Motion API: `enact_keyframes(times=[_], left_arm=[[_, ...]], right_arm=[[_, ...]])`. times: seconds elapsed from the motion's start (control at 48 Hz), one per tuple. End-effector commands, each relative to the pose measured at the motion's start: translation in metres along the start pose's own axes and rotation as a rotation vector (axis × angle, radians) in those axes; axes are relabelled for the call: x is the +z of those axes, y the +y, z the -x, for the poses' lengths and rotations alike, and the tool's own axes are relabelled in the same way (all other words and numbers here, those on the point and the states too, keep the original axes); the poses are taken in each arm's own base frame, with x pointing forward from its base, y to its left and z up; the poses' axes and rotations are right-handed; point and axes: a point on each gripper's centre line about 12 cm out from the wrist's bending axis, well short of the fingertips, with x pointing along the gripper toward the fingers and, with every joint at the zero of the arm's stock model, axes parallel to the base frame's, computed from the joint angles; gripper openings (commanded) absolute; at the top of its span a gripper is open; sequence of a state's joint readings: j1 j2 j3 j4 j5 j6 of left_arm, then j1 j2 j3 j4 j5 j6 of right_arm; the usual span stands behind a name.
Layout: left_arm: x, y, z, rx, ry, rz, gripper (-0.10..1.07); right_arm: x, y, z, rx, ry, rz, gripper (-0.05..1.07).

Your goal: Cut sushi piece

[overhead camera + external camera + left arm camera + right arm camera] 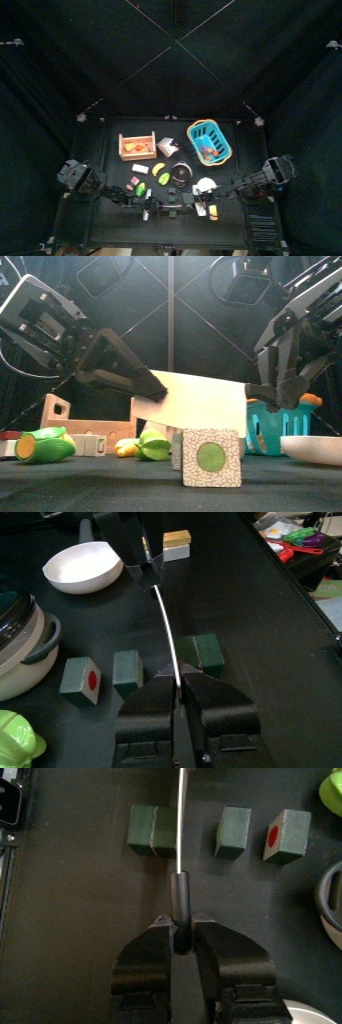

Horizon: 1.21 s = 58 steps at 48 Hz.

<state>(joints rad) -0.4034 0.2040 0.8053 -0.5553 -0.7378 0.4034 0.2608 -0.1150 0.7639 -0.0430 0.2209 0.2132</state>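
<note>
Low in the front view's centre, the sushi piece (211, 457) stands upright on the bench (80, 478). The knife (201, 406) lies level above it, long axis left to right, left hand (178, 690) and right hand (181, 931) clamped on its opposite ends.

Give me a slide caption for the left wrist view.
Left gripper holds the knife edge-down over dark green sushi blocks.

Three sushi pieces (154, 826), one knife (164, 622), one white bowl (83, 567)
</note>
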Motion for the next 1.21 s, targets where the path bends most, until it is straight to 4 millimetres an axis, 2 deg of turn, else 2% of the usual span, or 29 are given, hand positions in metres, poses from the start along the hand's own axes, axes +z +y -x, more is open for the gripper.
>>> enact_keyframes(times=[0.0, 0.5, 0.792, 1.188], left_arm=[[0.021, 0.010, 0.000, 0.043, -0.069, 0.036, 0.43], [0.020, -0.008, 0.004, 0.052, -0.055, 0.106, 0.43], [0.020, -0.022, 0.002, 0.027, -0.055, 0.101, 0.43], [0.010, -0.030, -0.010, 0.020, -0.027, 0.093, 0.43]], right_arm=[[0.027, 0.002, 0.018, 0.012, -0.083, -0.018, 0.46], [0.033, 0.014, 0.023, 0.066, -0.098, -0.121, 0.46], [0.027, 0.028, 0.016, 0.099, -0.076, -0.148, 0.47], [0.020, 0.028, 0.008, 0.097, -0.050, -0.159, 0.47]])
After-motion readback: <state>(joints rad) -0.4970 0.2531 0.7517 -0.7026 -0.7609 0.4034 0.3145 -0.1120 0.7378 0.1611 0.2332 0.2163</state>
